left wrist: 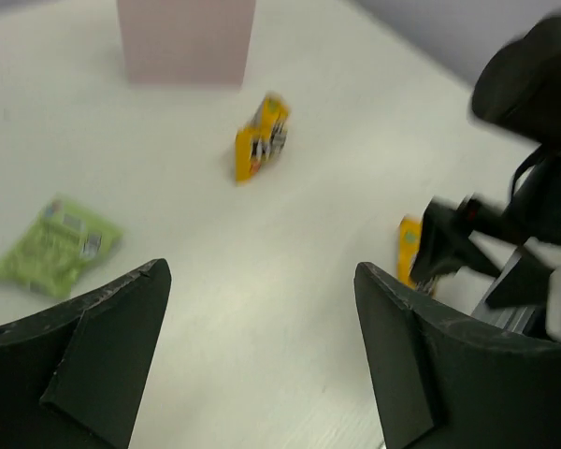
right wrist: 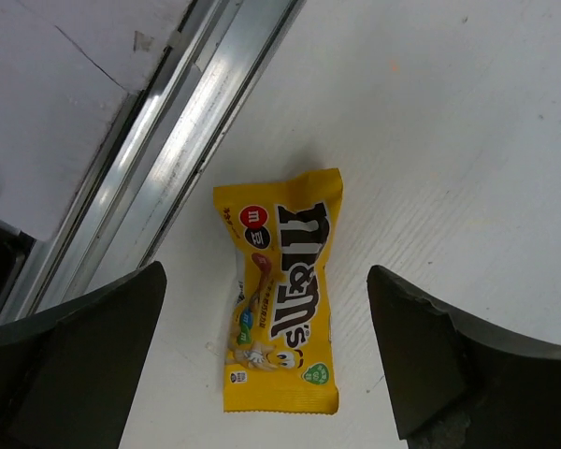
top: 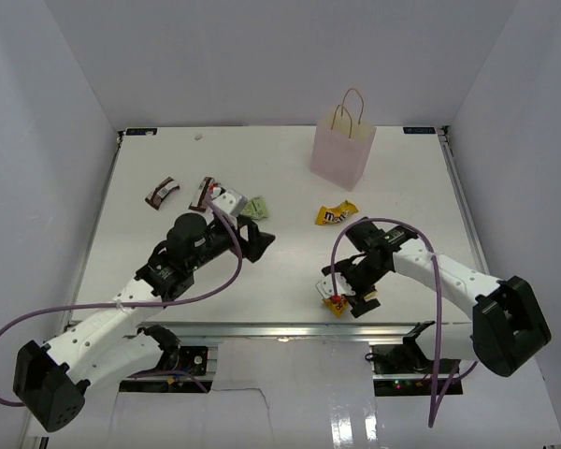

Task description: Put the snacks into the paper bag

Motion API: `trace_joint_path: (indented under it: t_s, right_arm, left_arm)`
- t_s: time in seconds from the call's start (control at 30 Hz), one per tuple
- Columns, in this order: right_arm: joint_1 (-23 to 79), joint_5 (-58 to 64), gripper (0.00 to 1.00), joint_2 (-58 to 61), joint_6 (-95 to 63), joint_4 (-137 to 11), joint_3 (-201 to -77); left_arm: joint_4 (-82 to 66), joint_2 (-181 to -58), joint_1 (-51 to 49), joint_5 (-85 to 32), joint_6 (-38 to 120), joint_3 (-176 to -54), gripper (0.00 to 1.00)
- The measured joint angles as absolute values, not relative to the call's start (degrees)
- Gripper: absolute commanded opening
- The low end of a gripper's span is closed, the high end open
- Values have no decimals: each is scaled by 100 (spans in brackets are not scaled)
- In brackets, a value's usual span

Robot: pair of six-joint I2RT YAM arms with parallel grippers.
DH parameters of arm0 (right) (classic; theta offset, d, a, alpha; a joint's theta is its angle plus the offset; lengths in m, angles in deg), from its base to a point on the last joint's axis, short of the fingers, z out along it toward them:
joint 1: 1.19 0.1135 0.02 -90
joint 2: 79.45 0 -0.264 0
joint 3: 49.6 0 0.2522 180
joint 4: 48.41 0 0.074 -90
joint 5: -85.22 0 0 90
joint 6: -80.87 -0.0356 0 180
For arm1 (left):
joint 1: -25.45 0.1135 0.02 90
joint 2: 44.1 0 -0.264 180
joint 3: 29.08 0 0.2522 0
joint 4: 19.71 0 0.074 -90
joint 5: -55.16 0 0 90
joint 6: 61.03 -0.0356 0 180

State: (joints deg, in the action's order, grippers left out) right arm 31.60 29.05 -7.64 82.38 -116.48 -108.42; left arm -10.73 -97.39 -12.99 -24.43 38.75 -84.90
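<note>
A yellow packet (right wrist: pixel 280 290) lies flat beside the metal rail (right wrist: pixel 182 131), between the widely parted fingers of the right gripper (right wrist: pixel 266 374), which holds nothing. The left gripper (left wrist: pixel 262 365) is spread wide too and empty, near a green pouch (left wrist: pixel 56 248). The bag (top: pixel 341 150) stands upright, well apart from both.

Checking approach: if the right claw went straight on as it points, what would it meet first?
Probably the yellow candy bag, lying flat under the open right claw; depth is unclear.
</note>
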Motion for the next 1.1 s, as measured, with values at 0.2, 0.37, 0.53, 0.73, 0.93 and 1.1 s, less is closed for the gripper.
trace_joint_path:
  t_s: [0.2,0.37,0.53,0.73,0.93,1.1]
  right_arm:
    - [3650,2004,82,-19,7245,-10959,-10857]
    - [3687,1643,74,230,6811,-10618,-10855]
    - [3748,1517,48,348,6553,-10411,-10831]
    - [3750,1576,35,326,6362,-10378,-10829]
    - [3681,1779,23,208,6008,-10430,-11010]
    - [3010,2131,21,213,5348,-10481,-12215]
  left_arm:
    - [186,-9296,-1294,-3002,3489,-7889,90]
    - [398,-8852,-1294,-3385,3329,-7889,91]
    - [407,-8734,-1294,-3463,3268,-7889,91]
    - [440,-8776,-1294,-3505,3239,-7889,91]
    - [440,-8778,-1292,-3531,3239,-7889,91]
    - [440,-8780,-1292,-3549,3239,-7889,91]
